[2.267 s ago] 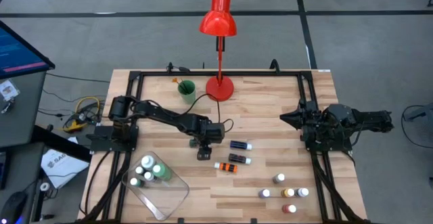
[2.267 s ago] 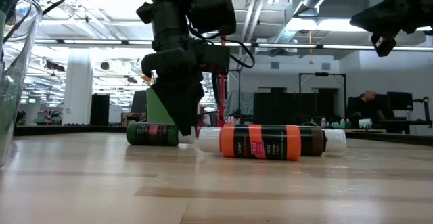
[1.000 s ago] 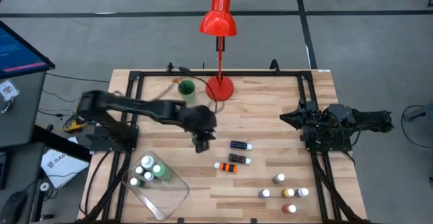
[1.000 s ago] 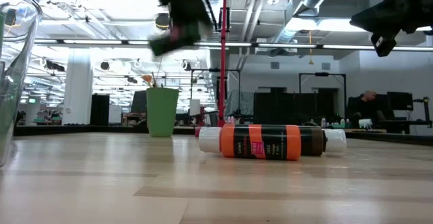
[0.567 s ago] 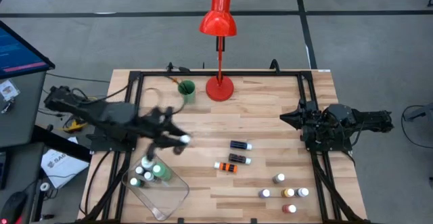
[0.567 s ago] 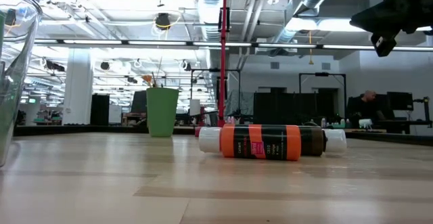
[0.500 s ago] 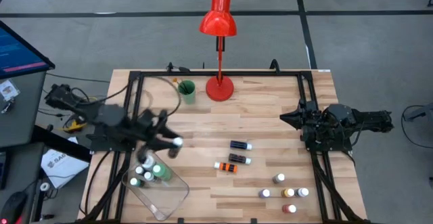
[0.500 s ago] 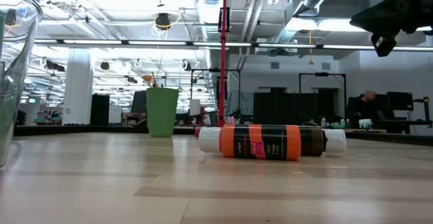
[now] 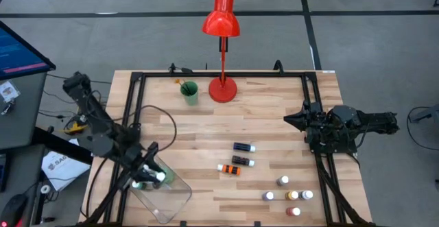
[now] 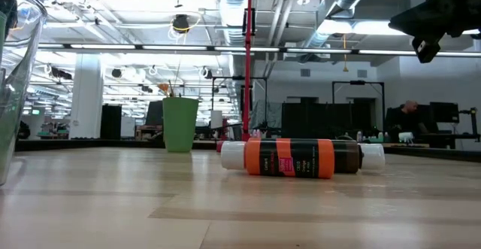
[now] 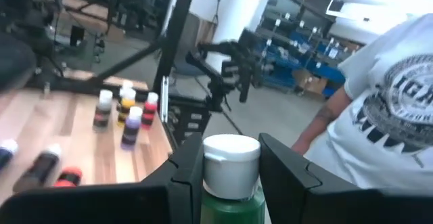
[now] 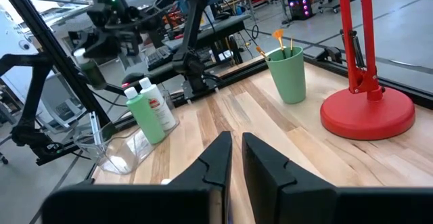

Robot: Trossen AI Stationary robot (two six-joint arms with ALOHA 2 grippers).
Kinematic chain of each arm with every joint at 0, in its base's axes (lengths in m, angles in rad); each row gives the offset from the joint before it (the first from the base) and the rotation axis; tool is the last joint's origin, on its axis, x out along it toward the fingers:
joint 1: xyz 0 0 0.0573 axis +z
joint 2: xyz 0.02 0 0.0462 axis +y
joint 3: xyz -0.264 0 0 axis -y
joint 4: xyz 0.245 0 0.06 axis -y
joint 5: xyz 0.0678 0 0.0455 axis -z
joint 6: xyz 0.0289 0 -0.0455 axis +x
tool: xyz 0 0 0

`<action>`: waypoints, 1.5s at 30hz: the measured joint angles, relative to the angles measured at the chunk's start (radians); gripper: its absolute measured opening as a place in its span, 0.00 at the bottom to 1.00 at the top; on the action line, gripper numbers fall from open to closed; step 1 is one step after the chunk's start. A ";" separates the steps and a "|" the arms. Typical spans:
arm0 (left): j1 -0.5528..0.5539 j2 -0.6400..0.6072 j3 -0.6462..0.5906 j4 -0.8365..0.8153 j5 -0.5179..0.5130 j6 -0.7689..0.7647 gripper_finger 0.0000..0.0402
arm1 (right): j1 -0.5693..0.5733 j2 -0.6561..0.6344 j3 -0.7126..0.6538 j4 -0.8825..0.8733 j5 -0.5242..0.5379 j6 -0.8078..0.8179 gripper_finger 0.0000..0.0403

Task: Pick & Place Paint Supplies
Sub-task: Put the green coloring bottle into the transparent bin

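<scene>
- Across the wooden table (image 9: 274, 117) the high view alone gives the full layout; a red lamp (image 9: 221, 21) stands at the far edge with a green cup (image 9: 189, 92) just beside its base; the low view shows that cup (image 10: 180, 125) and the lamp's pole only as upright shapes beyond the bottles.
- At the near left corner lies the clear plastic tray (image 9: 168, 199); the low view catches just its wall (image 10: 15, 91) at the frame's edge; the right wrist view shows two upright bottles, one green and one pale, standing together (image 12: 152, 112) at the tray.
- Over the tray's far end hangs the left gripper (image 9: 152, 174); its wrist view shows the grip: the fingers (image 11: 287, 173) are closed on a green bottle (image 11: 231, 204) with a white cap.
- At the right edge rests the right gripper (image 9: 296, 119); its wrist view shows the two fingers (image 12: 260, 160) almost touching and holding nothing.
- Mid-table lie three bottles on their sides, a dark-blue one (image 9: 243, 147), a brown one (image 9: 242, 161) and an orange one (image 9: 230, 169); the low view shows only the orange bottle (image 10: 289, 158) in full, hiding the others behind it.
- Near the front right stands a small cluster of white-capped bottles (image 9: 288, 194), also seen from the left wrist (image 11: 125, 112).
- Beyond the table, the left wrist view shows a person's white printed shirt (image 11: 385, 109).
</scene>
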 joint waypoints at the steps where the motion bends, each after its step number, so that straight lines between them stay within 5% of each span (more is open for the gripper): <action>1: -0.018 0.002 -0.006 0.003 -0.017 -0.003 0.23 | 0.000 0.000 0.000 0.000 0.000 0.000 0.08; 10: -0.176 0.040 -0.023 0.009 -0.059 -0.030 0.23 | 0.000 0.000 0.000 0.000 0.000 0.000 0.08; 22: -0.203 0.267 -0.023 0.004 -0.076 -0.049 0.26 | 0.000 0.000 0.000 0.000 0.000 0.000 0.08; 38: -0.203 0.373 -0.023 0.120 -0.348 -0.100 0.26 | 0.000 0.000 0.000 0.000 0.000 0.000 0.08; 45: -0.186 0.321 -0.023 0.236 -0.435 0.135 0.26 | 0.000 0.000 0.000 0.000 0.000 0.000 0.08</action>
